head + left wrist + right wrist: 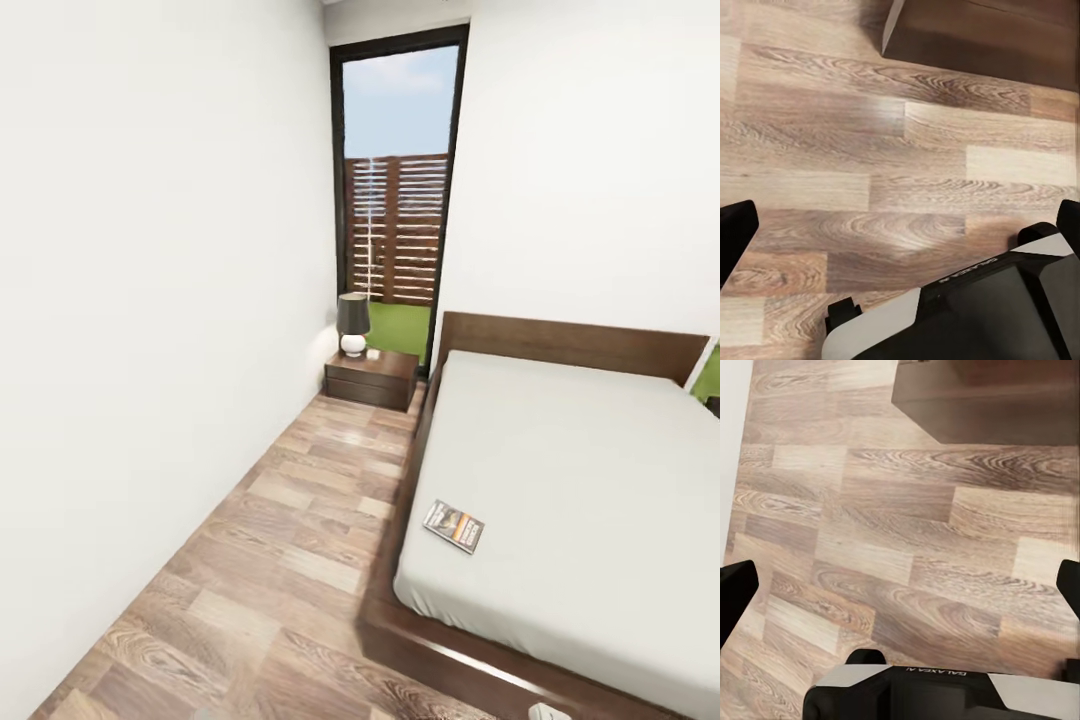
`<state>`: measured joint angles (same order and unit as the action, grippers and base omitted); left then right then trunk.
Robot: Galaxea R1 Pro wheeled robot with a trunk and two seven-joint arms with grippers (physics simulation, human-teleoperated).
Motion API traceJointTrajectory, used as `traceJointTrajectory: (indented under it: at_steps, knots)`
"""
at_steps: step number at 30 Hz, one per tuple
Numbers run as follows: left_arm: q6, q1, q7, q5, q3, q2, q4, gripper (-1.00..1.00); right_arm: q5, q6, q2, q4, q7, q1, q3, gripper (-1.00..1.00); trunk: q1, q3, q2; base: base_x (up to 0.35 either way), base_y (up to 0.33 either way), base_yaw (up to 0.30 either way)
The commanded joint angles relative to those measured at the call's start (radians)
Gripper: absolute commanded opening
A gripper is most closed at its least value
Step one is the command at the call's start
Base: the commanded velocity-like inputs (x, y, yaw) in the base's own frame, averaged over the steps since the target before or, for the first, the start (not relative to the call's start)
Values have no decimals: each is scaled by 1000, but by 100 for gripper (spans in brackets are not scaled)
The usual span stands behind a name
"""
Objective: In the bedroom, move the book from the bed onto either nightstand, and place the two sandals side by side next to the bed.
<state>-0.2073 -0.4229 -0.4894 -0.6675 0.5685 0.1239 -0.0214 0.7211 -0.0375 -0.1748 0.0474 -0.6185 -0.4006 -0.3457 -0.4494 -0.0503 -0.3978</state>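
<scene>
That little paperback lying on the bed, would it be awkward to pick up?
Probably a bit. The book looks thin and lies flat on the soft grey mattress, so fingers may struggle to get under it. It is likely light, and may bend or fall open if pinched at one edge.

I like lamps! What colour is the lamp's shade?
The lamp has a dark grey shade on a round white base, best seen in the head view.

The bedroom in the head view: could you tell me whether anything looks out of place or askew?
Only the book: it lies at an angle near the mattress edge of the bed, instead of on the nightstand beside the lamp. Nothing looks spilled or damaged.
</scene>
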Motion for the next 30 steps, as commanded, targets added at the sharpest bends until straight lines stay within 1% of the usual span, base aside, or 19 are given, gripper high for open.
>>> traceJointTrajectory:
  at_steps: [1, 30]
  knots:
    - [-4, -1, -2, -11, 8, 0, 0, 100, 6, -4, 0, -1, -3, -1, -8, 100, -1, -2, -2, 0, 0, -300]
    - [-4, -1, -2, -11, 8, 0, 1, 100, 6, -4, 0, -1, -3, -1, -7, 100, -1, -2, -2, 0, 0, -300]
